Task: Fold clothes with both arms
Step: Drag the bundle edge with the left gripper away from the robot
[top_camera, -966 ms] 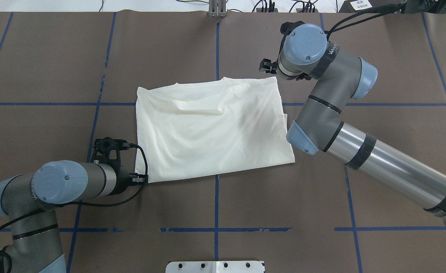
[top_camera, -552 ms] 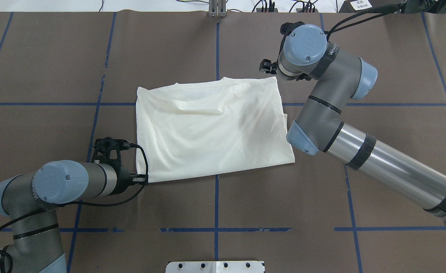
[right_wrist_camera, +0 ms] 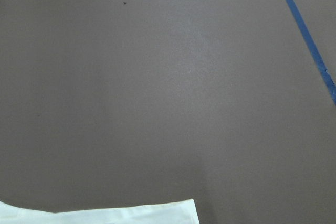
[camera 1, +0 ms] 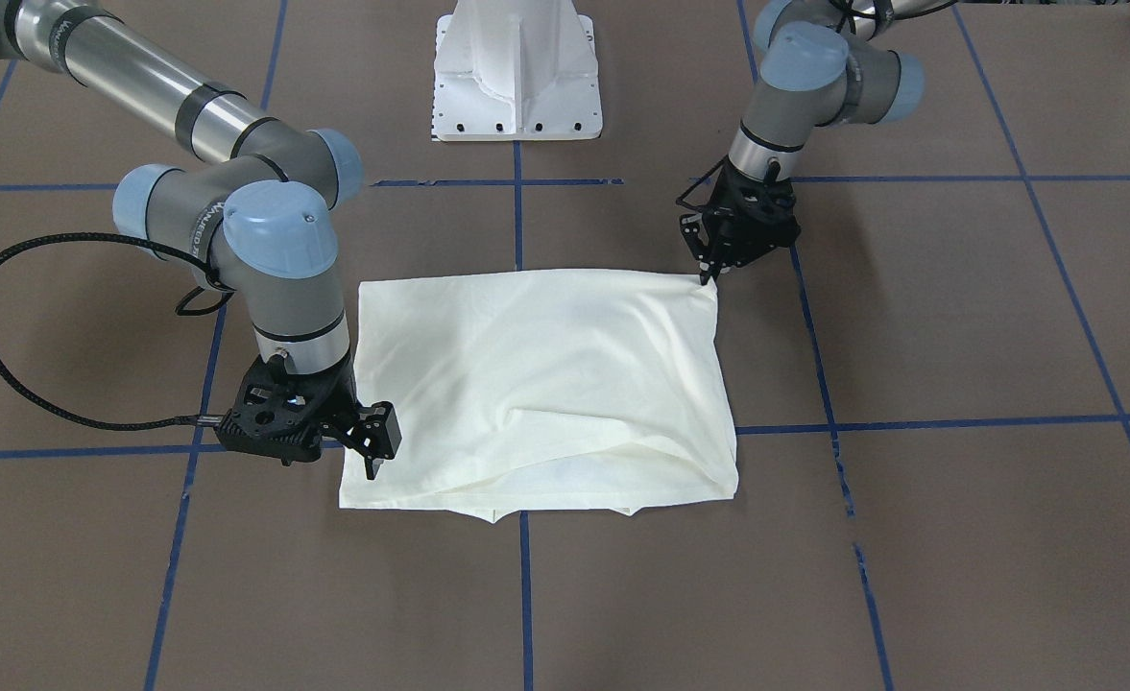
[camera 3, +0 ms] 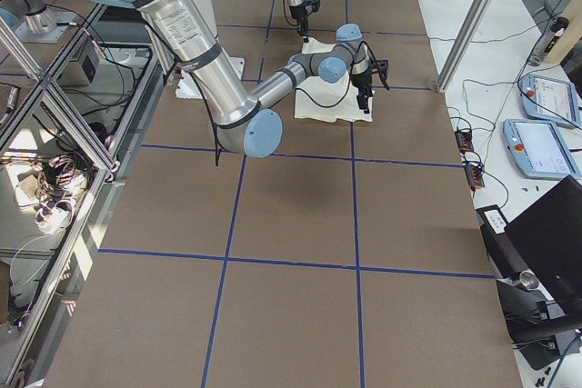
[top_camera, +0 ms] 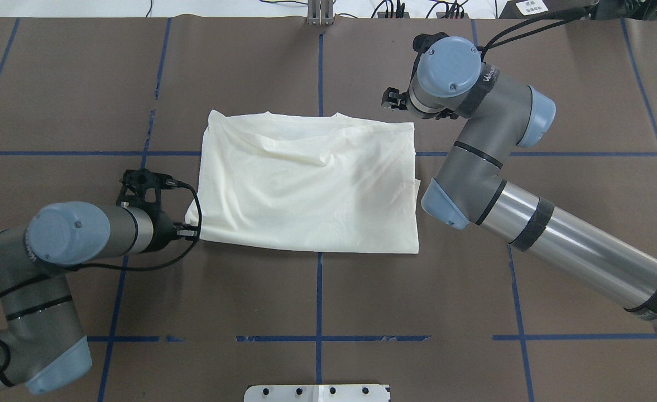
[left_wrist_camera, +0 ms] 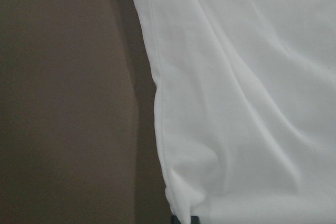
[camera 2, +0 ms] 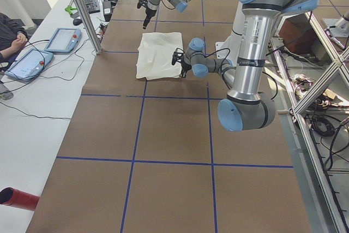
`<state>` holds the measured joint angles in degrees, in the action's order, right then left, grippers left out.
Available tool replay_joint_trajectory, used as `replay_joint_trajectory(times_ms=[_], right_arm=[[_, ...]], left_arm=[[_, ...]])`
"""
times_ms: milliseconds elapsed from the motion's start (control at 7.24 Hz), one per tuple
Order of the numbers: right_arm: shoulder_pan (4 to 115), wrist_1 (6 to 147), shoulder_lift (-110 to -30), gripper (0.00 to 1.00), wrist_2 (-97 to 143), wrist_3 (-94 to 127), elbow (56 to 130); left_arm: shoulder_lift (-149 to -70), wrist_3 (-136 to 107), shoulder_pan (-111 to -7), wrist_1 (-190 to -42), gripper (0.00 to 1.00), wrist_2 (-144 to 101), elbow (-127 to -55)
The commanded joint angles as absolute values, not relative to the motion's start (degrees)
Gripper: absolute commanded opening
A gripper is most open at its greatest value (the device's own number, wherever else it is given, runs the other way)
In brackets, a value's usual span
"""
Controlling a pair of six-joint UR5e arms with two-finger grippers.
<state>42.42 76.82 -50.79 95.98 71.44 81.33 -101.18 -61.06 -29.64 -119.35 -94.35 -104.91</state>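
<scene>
Table (top_camera: 82, 84): brown covering marked off by a blue tape grid (top_camera: 320, 296). White base plate (top_camera: 317, 392) sits at the near edge, centre.

Shirt (top_camera: 306, 184): lies at the middle of the table, folded to a rough rectangle. The plain cream side faces up and no print shows. Soft wrinkles run diagonally across it. A second layer peeks out along the far edge. The tape line that runs near to far passes under its middle.

Left arm (top_camera: 71, 234): comes in low from the near left, with its wrist pointing steeply down at the table. Left gripper (top_camera: 194, 231) is at the shirt's near-left corner. Its fingers are closed narrow on the cloth, and the corner is drawn out to a point at the tips. The left wrist view is filled with cream fabric running down to a dark fingertip (left_wrist_camera: 186, 219) at the bottom edge, with a shadow along the cloth's border.

Right arm (top_camera: 557, 234): reaches across from the near right, with its wrist pointing down at the far-right corner. Right gripper (camera 1: 371, 461) stands at the shirt's edge there, and one finger overlaps the border in the front view. The fingers are wide open and no cloth is caught. The right wrist view shows mostly bare table, with only a shirt corner at its lower edge.
</scene>
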Motion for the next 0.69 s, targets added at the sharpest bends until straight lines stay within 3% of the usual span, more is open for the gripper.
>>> replay_joint_trajectory(times_ms=[0, 552], right_arm=[[42.36, 76.82, -50.71, 1.0, 95.98, 71.72, 81.39], [42.45, 76.82, -50.71, 1.0, 95.98, 71.54, 81.82]], left_arm=[[-106.48, -47.69, -42.04, -119.79, 0.0, -94.83, -95.86], [-135.29, -38.41, -52.55, -131.36, 0.0, -94.31, -53.0]])
